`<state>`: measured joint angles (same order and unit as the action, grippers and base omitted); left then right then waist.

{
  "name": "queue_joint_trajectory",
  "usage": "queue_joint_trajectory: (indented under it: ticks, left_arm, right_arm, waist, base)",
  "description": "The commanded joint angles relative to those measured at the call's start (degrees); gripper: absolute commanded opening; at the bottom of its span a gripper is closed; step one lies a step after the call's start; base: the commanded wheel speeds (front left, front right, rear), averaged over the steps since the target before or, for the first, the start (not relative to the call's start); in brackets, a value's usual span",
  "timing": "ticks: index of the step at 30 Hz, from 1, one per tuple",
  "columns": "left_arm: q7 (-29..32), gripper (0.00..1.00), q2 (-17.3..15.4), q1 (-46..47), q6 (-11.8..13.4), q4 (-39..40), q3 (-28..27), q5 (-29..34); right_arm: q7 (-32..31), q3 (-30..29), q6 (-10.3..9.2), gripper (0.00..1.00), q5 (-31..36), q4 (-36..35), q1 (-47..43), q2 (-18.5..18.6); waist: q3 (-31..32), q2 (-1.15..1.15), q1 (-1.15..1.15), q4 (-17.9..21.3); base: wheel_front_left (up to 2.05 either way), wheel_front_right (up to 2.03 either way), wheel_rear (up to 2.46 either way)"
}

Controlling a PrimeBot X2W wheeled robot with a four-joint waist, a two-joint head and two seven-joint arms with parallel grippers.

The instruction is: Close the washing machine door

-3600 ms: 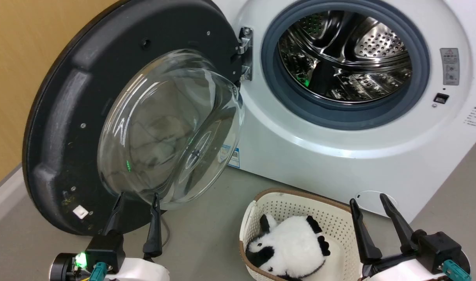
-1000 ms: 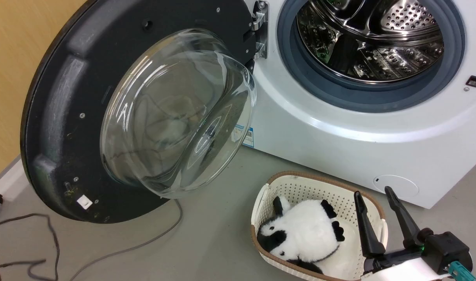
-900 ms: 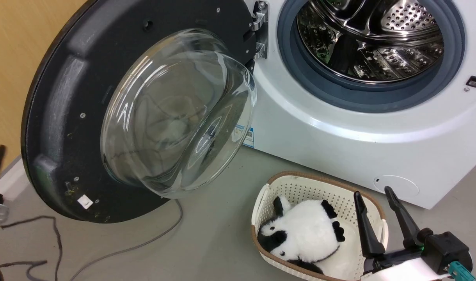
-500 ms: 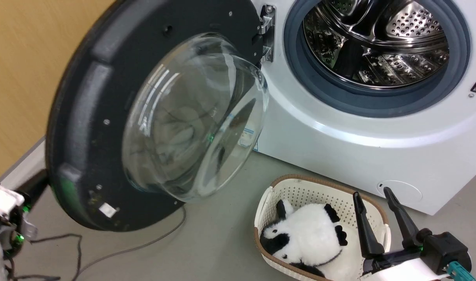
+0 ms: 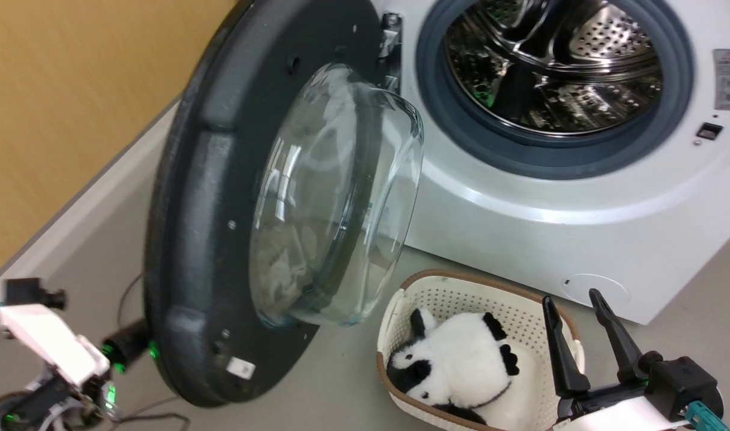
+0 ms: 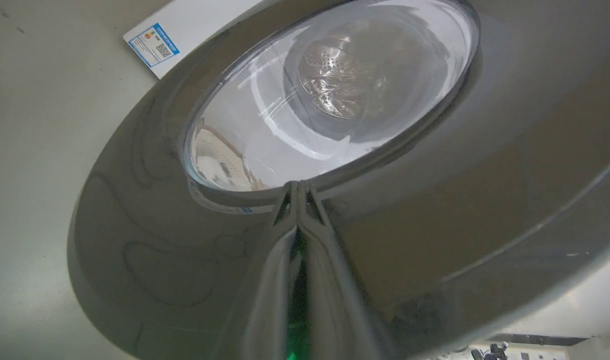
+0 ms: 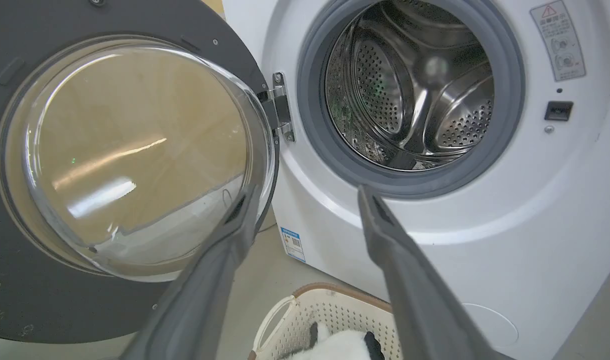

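The washing machine door (image 5: 203,209), a black disc with a clear glass bowl (image 5: 341,191), stands about half open on its hinge (image 5: 391,36). Beside it is the white washing machine (image 5: 520,209) with its steel drum (image 5: 550,60) exposed. In the left wrist view my left gripper (image 6: 298,186) is shut, tips against the door's glossy outer face (image 6: 435,200) just below the window. In the head view its fingers are hidden behind the door, beyond the white forearm (image 5: 48,344). My right gripper (image 5: 574,332) stands open and holds nothing, low at the right over the basket, apart from the door (image 7: 15,300).
A cream perforated basket (image 5: 478,287) holding a black-and-white panda plush (image 5: 455,365) sits on the grey floor right in front of the machine, under the door's swing. A cable (image 5: 128,293) lies on the floor behind the door. A yellow wall (image 5: 60,108) stands at the left.
The door has swung from wide open toward the machine. My left arm has come in from the lower left behind the door. The head camera has shifted; the right gripper has stayed put.
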<state>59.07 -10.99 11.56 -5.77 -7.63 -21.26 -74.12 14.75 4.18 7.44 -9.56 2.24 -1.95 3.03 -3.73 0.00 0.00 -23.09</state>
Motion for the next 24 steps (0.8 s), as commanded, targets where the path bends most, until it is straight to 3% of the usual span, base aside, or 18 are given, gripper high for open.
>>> queue_joint_trajectory:
  ticks: [1,14,24]
  left_arm:
    - [0.7,0.00,0.7,-0.9,0.2,0.8,0.6,-0.6]
    - [3.8,0.00,6.5,-7.4,0.7,9.5,8.0,-2.4]
    - [-1.9,0.00,7.9,-8.7,-0.4,8.6,14.8,-2.4]
  right_arm:
    - [0.2,-0.1,0.05,1.00,-0.4,0.2,0.4,-0.1]
    - [0.2,-0.2,0.05,1.00,-0.3,0.6,0.6,-0.1]
    - [0.2,0.3,0.05,1.00,0.0,0.5,1.0,-0.1]
  waist:
    - [0.1,0.00,0.00,0.7]
    - [-0.1,0.00,0.00,9.0]
    - [-1.2,0.00,0.00,18.2]
  base:
    - [0.00,0.00,0.00]
    - [0.00,0.00,0.00]
    - [0.00,0.00,0.00]
